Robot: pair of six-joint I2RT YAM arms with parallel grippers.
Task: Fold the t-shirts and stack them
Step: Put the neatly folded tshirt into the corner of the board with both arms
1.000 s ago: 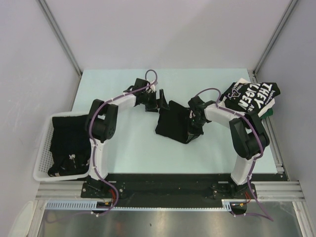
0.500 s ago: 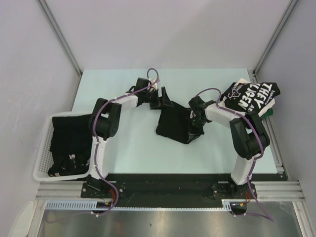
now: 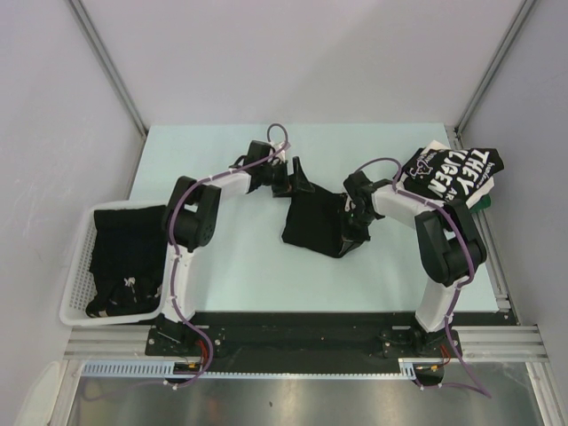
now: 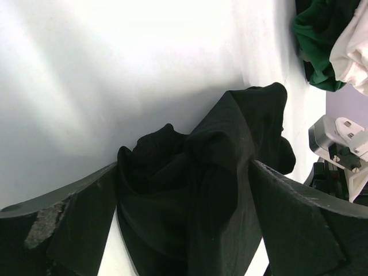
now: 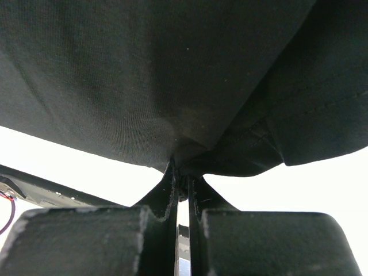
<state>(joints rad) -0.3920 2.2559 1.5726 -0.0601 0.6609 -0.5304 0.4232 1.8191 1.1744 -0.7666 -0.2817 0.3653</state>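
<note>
Your right claw [image 5: 181, 172] pinches the plain black cotton t-shirt [image 3: 311, 226] on the pale green counter [image 3: 235, 257]; your left claw [image 4: 184, 195] gapes around its far corner. The white plastic mesh basket [image 3: 74, 282] holds crumpled black garments [image 3: 124, 253].

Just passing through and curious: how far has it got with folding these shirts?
Done: the lettered shirt tops a pile at the far right. In hand: the right end effector pinches a black shirt mid-table; the left end effector is open around its corner. Left: more black shirts in the basket.
</note>
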